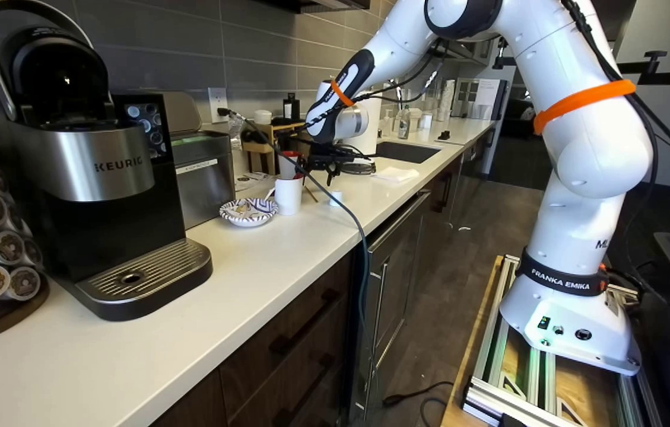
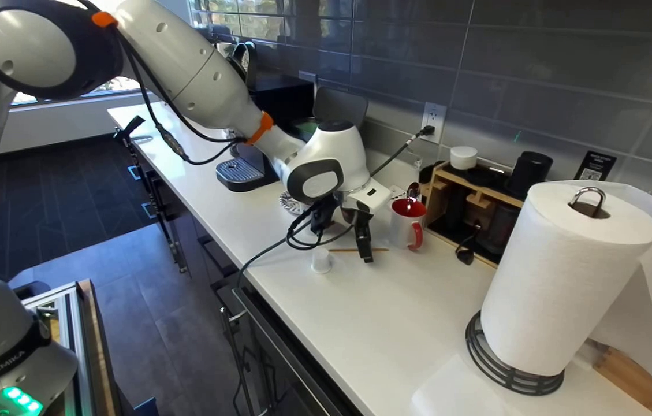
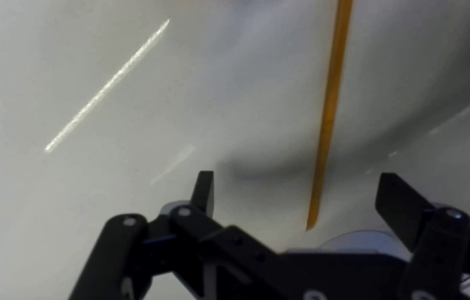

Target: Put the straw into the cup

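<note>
Straw: brown, laid flat on the desk, long axis pointed from the front-edge side toward the wall edge. Tool: spread; in the wrist view one straw end is framed between its fingers, crosswise to their closing, judged apt for pinching. Clearance cannot be told there. Red-lined mug, possible target: shown in both exterior views, not made out at the wrist.

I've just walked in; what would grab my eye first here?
Probably the big white arm stretched over the counter in both exterior views. Next, the Keurig coffee machine at the left of an exterior view. In the wrist view, a thin orange-brown straw shows between the sides of the open pincer.
</note>
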`<action>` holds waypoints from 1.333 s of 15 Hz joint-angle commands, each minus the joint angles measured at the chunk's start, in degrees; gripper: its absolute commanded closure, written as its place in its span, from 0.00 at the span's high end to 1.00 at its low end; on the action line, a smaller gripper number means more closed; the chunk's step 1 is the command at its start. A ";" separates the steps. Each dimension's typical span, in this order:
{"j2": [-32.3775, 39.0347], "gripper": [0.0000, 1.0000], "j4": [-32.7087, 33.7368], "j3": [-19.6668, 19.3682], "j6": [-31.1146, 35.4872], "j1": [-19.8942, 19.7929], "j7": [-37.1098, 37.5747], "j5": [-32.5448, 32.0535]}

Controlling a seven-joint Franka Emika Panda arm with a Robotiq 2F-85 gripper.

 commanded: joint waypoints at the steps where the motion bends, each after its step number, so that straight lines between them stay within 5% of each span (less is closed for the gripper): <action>1: 1.81 0.97 0.67 -1.77 2.44 2.51 0.02 -1.25; 4: 2.62 0.79 1.65 -3.48 1.27 4.85 0.70 -3.28; 13: 4.34 0.03 3.18 -6.56 1.06 8.15 1.53 -7.20; 20: 0.89 0.01 1.70 -6.27 0.67 7.70 0.86 -6.51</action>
